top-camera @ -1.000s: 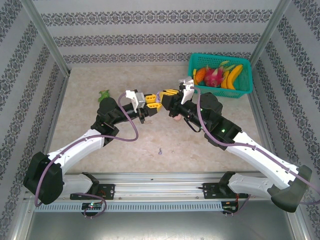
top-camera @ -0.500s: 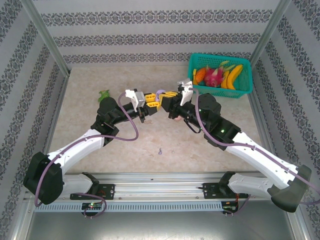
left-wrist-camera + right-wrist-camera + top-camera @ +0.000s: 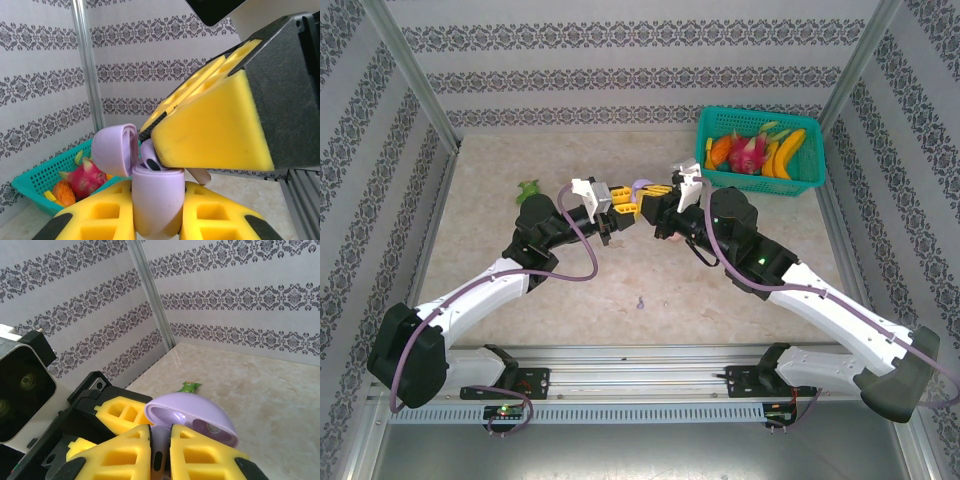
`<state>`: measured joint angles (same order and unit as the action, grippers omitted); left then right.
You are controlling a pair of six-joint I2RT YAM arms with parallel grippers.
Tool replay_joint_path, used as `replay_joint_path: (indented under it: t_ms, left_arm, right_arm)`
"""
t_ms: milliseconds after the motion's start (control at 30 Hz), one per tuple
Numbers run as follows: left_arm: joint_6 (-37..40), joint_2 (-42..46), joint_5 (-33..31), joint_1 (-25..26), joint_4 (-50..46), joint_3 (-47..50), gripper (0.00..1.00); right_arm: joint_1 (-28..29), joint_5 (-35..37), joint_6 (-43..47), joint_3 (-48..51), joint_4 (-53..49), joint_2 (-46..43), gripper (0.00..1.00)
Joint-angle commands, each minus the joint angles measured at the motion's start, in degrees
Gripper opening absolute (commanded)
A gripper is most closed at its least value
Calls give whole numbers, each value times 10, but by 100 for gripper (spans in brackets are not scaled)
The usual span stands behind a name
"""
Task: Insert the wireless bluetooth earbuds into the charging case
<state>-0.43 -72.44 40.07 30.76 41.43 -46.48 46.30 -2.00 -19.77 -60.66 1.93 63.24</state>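
The case (image 3: 155, 200), lid open, is clamped in the left hand (image 3: 623, 207) above the desk (image 3: 570, 290). A purple earbud (image 3: 150, 159), seemingly pinched by the right hand (image 3: 161, 445), is held at its mouth.

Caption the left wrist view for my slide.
Left gripper holds the open purple charging case; right gripper holds a purple earbud at its opening.

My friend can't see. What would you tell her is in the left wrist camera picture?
The left gripper holds a purple charging case upright, lid open, and the right gripper holds a purple earbud at its mouth. Behind, on the left, sits a teal basket of fruit.
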Motion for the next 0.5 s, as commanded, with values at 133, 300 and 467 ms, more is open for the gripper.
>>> replay_joint_path:
  t_ms: [133, 300, 467]
  left_arm:
    - [-8, -2, 3, 6, 39, -10, 0]
    - [-9, 1, -11, 6, 30, -7, 0]
    - [-2, 6, -57, 6, 24, 15, 0]
  right_arm:
    - [2, -13, -28, -7, 9, -27, 12]
    - [-7, -20, -43, -8, 14, -36, 11]
    - [-10, -10, -57, 9, 0, -52, 11]
